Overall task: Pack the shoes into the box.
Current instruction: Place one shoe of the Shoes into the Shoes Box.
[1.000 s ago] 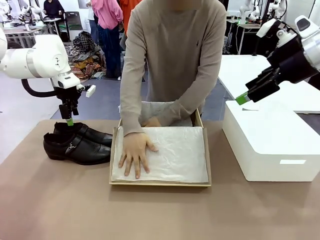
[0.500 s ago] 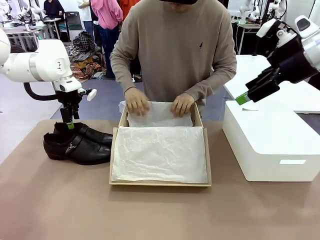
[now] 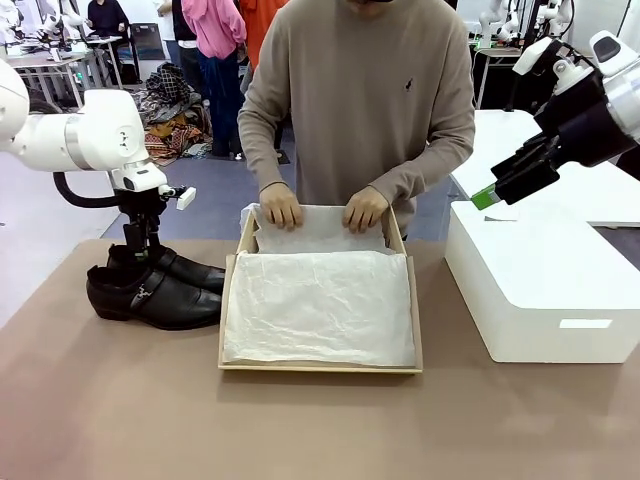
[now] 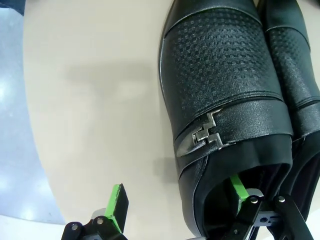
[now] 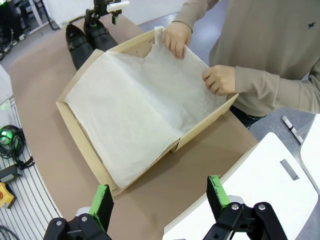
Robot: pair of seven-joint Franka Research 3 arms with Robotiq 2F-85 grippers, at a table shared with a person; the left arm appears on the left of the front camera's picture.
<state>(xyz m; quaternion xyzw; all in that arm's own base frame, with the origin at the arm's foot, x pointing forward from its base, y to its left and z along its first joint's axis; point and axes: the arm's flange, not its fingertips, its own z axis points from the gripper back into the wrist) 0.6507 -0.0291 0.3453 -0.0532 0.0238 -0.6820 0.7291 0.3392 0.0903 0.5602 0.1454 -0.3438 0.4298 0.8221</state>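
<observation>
The shoes (image 3: pixel 152 287), a glossy black pair with buckled straps, lie side by side at the table's left, also seen at the top of the right wrist view (image 5: pixel 84 39). My left gripper (image 3: pixel 140 250) is open and low over the far shoe's heel. In the left wrist view that gripper (image 4: pixel 177 195) straddles the shoe (image 4: pixel 222 100): one green pad (image 4: pixel 239 186) is inside its opening, the other (image 4: pixel 116 200) outside above the table. The tan box (image 3: pixel 320 368) lies open in the middle, lined with white tissue (image 3: pixel 320 305). My right gripper (image 3: pixel 485 197) hangs open, high at the right.
A person stands at the far side, both hands (image 3: pixel 281 207) on the tissue at the box's far edge (image 5: pixel 175 37). A large white box (image 3: pixel 545 280) sits at the right under my right gripper (image 5: pixel 160 197). Bare tabletop lies in front.
The person's hand has lifted off the tissue in the box, and both hands now hold the paper at the far edge. My left gripper has sunk slightly toward the far shoe's heel.
</observation>
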